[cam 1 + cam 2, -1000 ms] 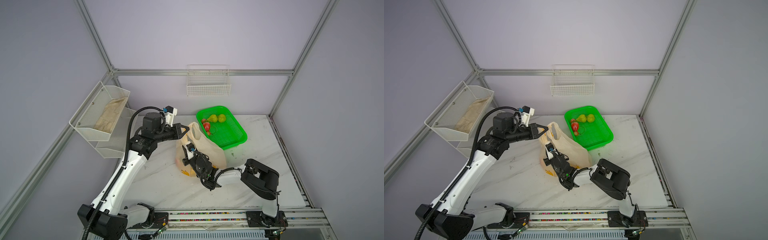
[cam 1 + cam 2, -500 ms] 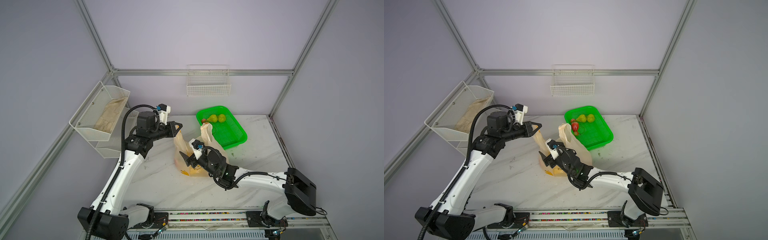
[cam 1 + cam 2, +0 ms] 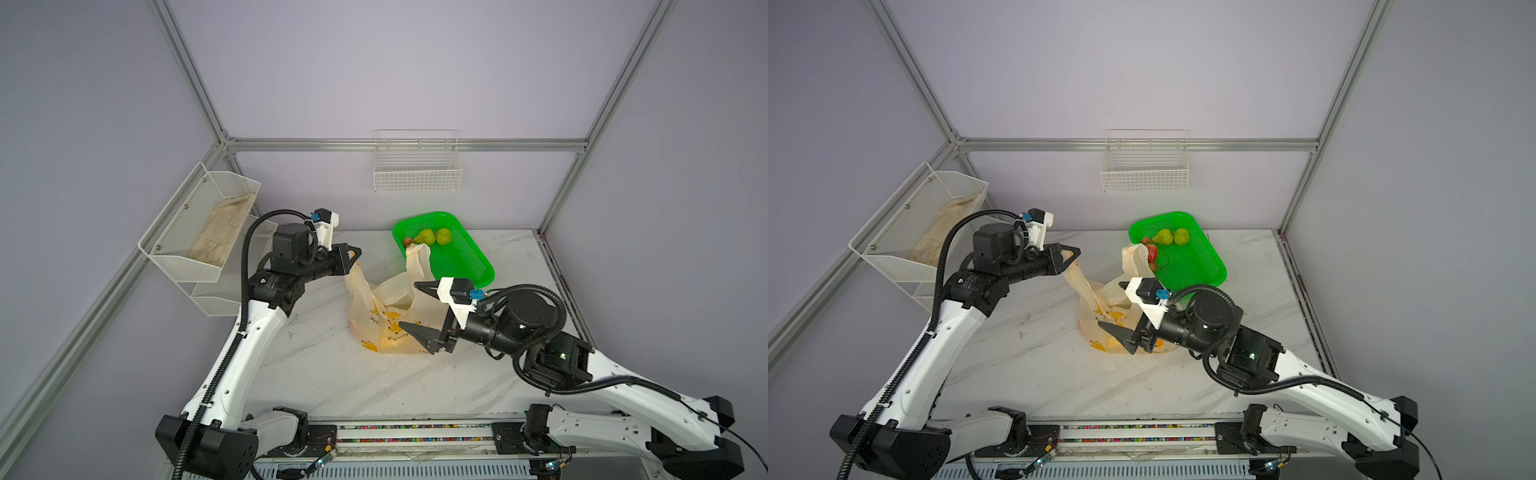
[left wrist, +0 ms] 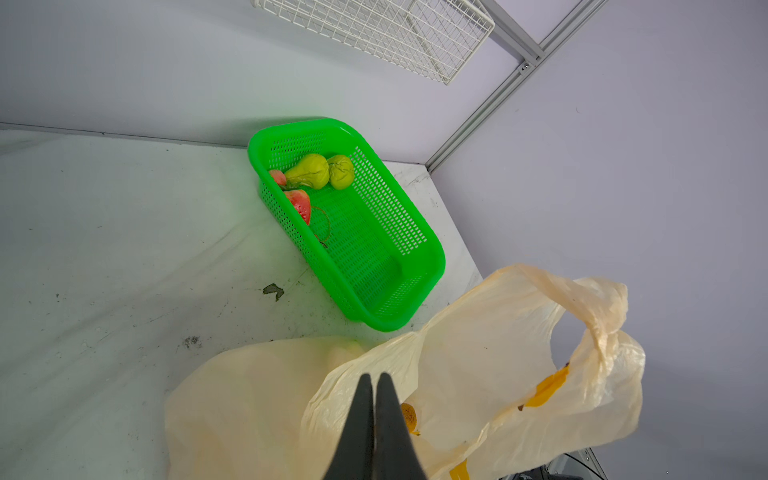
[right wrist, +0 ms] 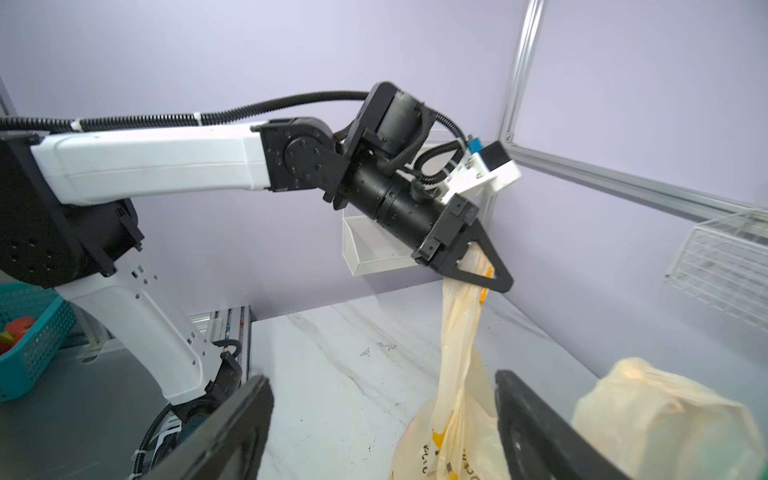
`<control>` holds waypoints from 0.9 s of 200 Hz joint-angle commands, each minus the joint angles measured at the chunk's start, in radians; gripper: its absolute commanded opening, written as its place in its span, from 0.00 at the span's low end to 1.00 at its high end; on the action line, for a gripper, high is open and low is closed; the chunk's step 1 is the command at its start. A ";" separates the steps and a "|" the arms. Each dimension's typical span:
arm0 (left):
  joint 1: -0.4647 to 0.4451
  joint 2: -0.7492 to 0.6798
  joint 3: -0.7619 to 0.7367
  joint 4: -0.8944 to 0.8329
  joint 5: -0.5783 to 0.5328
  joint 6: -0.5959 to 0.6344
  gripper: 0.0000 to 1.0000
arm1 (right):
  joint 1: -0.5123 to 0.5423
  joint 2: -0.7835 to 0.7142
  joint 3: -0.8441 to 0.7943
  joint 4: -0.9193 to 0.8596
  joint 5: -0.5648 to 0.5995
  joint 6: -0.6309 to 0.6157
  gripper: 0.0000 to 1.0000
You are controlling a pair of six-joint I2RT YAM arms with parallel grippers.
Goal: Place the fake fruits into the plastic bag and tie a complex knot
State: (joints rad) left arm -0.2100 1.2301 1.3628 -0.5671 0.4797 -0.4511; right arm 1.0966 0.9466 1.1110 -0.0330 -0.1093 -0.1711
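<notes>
- My left gripper (image 3: 352, 261) is closed tight, pinching one handle of the plastic bag (image 3: 388, 322) between its tips.
- That handle is pulled taut; its long axis slants from the bag's body up and left to my left gripper.
- The other handle (image 3: 417, 259) stands up as a loose loop and leans toward the green basket (image 3: 469, 266).
- The bag sits on the marble table (image 3: 324, 374), mouth upward, just in front of the basket's near corner.
- My right gripper (image 3: 409, 305) is spread wide and holds nothing. It is at the bag's right side, fingers pointing left toward it.
- Two green pears (image 3: 426, 237) and red strawberries (image 3: 1151, 252) lie at the basket's far end; one pear's narrow end points left.
</notes>
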 commanded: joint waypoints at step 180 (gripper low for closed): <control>0.008 -0.021 0.026 -0.015 0.015 0.041 0.00 | -0.398 0.204 -0.168 0.091 -0.023 -0.001 0.92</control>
State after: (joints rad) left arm -0.2096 1.2301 1.3632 -0.5945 0.4797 -0.4332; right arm 0.7486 1.1358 0.9794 -0.0204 -0.1062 -0.1551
